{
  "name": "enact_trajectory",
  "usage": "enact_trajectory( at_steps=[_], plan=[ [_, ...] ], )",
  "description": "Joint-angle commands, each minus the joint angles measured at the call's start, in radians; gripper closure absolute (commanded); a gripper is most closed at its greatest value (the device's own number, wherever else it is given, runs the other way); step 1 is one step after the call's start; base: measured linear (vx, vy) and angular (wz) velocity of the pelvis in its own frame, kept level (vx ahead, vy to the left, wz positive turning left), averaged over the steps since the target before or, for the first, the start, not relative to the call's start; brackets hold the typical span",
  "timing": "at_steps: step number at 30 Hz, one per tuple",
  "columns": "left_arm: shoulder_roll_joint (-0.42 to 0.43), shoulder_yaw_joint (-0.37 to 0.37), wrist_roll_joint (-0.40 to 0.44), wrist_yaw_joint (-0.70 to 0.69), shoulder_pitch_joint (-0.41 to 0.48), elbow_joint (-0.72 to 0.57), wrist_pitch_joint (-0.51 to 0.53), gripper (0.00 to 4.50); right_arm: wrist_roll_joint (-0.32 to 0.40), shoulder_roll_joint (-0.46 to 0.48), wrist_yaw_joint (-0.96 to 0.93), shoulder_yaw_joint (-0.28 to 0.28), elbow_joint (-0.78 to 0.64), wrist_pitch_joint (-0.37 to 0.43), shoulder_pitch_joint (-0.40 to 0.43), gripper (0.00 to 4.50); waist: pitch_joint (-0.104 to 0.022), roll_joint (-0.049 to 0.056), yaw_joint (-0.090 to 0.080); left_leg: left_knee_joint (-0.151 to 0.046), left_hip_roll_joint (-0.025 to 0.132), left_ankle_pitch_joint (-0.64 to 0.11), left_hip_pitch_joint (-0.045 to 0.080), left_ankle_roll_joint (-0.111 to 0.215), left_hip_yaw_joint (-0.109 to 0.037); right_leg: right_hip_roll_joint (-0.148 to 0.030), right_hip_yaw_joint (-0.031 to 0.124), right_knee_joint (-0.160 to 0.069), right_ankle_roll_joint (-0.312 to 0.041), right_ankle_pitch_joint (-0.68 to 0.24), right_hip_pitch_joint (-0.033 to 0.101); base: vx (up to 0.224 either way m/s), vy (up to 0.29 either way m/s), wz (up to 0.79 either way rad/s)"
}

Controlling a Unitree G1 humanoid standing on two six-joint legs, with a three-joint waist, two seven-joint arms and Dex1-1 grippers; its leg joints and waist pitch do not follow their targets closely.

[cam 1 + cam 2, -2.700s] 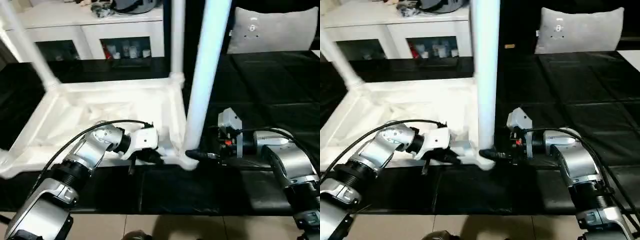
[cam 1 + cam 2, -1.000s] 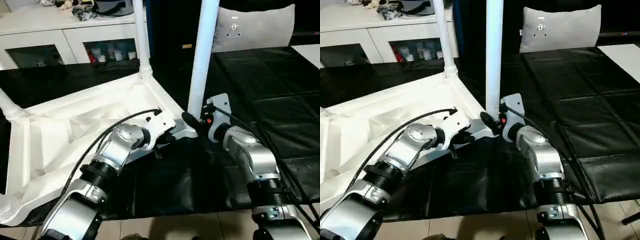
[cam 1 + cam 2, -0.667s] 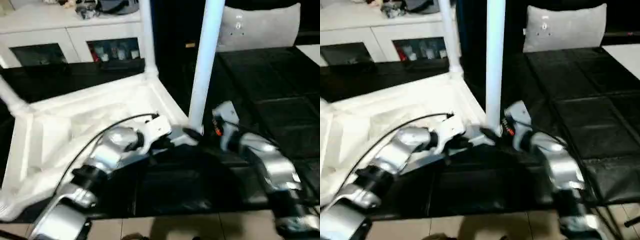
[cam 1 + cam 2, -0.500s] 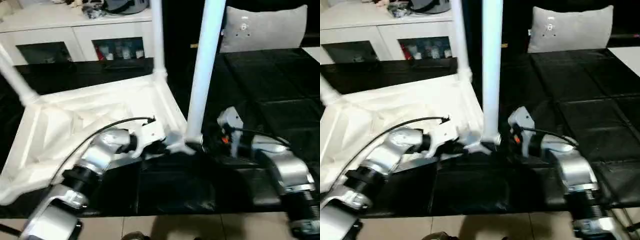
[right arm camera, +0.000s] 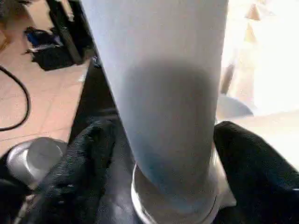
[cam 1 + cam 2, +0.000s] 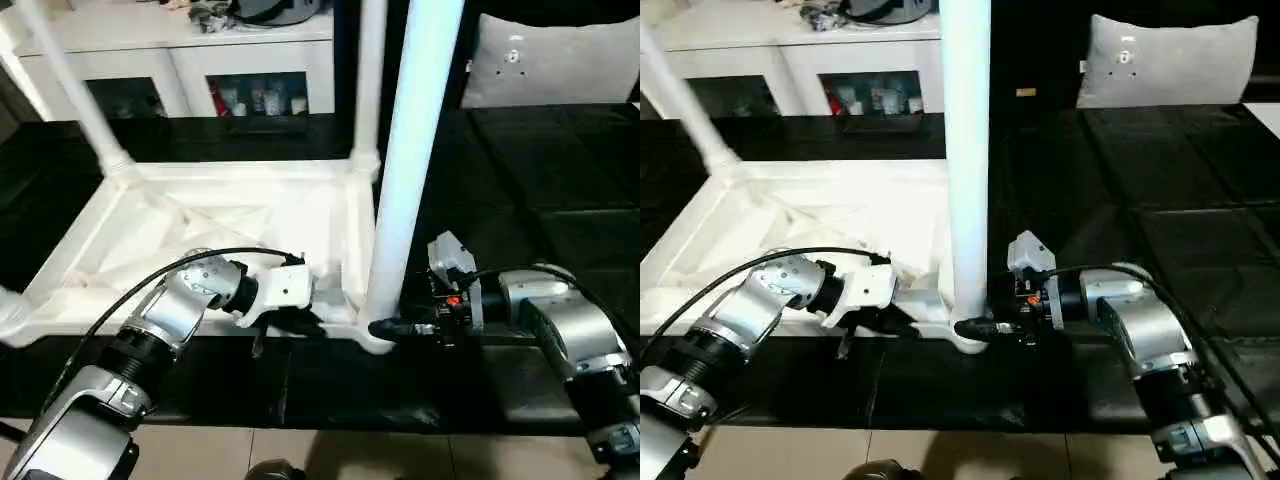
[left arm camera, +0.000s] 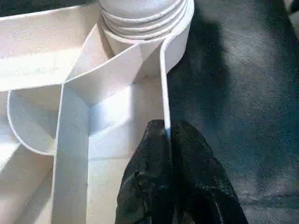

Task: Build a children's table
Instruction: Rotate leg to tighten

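Upturned tabletop (image 6: 215, 215) lies on black mat (image 6: 560, 180), now squared to the robot after sitting skewed a sec ago (camera shifted too). Left gripper (image 7: 167, 135) pinched tight on the tabletop's rim just left of near-right leg (image 6: 405, 170). Right gripper (image 5: 163, 154), opp. side, fingers (image 5: 91, 154) straddling the leg's base above its socket, grip w/ contact unclear. Leg upright; likely being seated/twisted in.
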Motion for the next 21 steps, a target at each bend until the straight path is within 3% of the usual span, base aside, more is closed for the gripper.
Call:
enact_trajectory(
  at_steps=[1,14,18,21],
  plan=[
    [0.006,-0.021,0.004,-0.026,-0.013,-0.026,-0.027,4.5,0.011,-0.007,0.021,0.01,0.002,0.001,-0.011,1.25,-0.074,-0.014,-0.004,-0.073,0.119,-0.158,0.016,0.075,-0.052,-0.122,0.088,-0.067,-0.114,-0.278,0.049,0.0,0.0,0.0],
    [0.006,-0.022,0.002,-0.03,0.001,-0.025,-0.028,4.5,0.022,-0.004,0.041,0.02,-0.001,0.019,-0.001,2.38,-0.075,-0.012,-0.002,-0.072,0.116,-0.156,0.015,0.071,-0.051,-0.121,0.086,-0.07,-0.11,-0.288,0.051,0.0,0.0,0.0],
    [0.0,-0.006,-0.032,-0.039,0.019,-0.059,0.032,4.5,0.041,0.02,0.008,0.017,-0.035,0.063,0.019,2.47,-0.076,-0.014,-0.002,-0.073,0.12,-0.145,0.013,0.071,-0.053,-0.122,0.088,-0.063,-0.117,-0.264,0.052,0.0,0.0,0.0],
    [-0.031,0.011,-0.03,0.028,0.018,-0.083,0.145,4.5,0.012,0.084,-0.16,0.002,-0.055,0.141,0.015,2.49,-0.072,-0.015,-0.008,-0.075,0.117,-0.147,0.013,0.065,-0.052,-0.122,0.087,-0.067,-0.121,-0.29,0.049,0.0,0.0,0.0]
  ],
)
